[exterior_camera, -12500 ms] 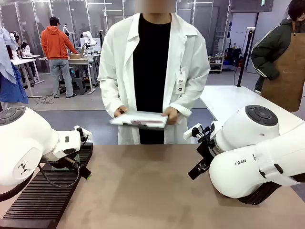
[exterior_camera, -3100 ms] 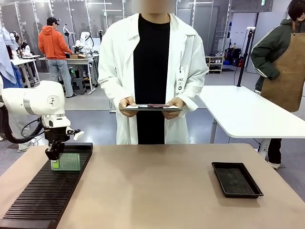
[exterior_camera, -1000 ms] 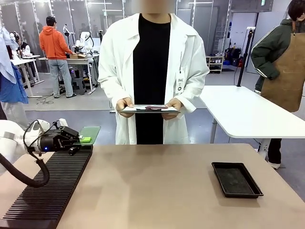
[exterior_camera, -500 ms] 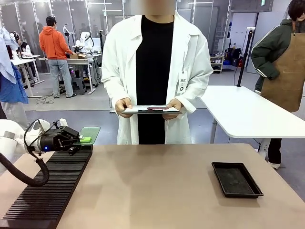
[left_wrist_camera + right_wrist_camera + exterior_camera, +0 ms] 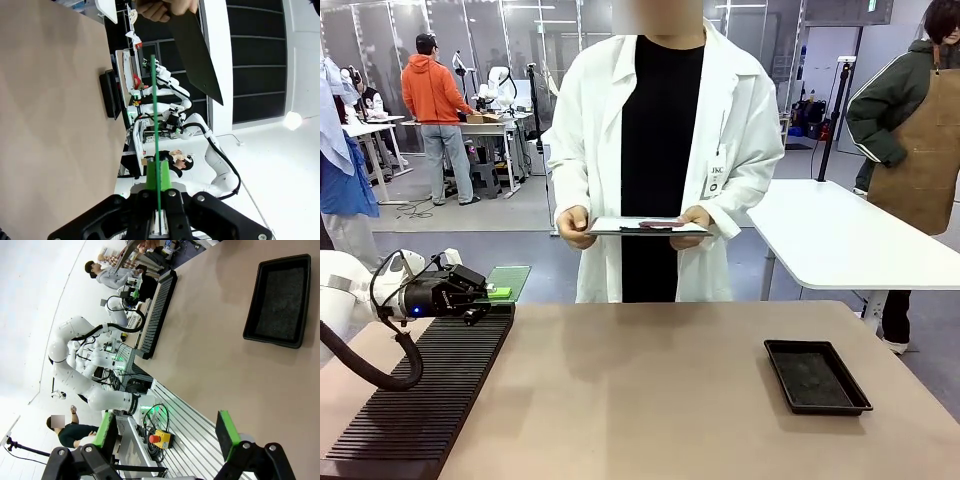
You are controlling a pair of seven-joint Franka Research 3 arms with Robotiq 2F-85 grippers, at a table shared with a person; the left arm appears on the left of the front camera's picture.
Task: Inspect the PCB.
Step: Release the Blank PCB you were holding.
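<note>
A person stands at the far side of the brown table [image 5: 650, 390] with a clipboard [image 5: 640, 227]. Over the far end of the black slotted rack [image 5: 420, 400] at left, my left gripper [image 5: 492, 292] pinches the PCB [image 5: 515, 275], lifted clear. My right gripper [image 5: 165, 435] is spread, holding nothing.

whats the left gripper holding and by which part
The left gripper pinches the PCB by one edge, the rest of the board jutting out free.

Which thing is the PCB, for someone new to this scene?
Start at the black slotted rack on the robot's left. Above its far end, the left gripper is shut on the PCB, held level. It is thin and pale green, unlike the person's clipboard or the black tray.
</note>
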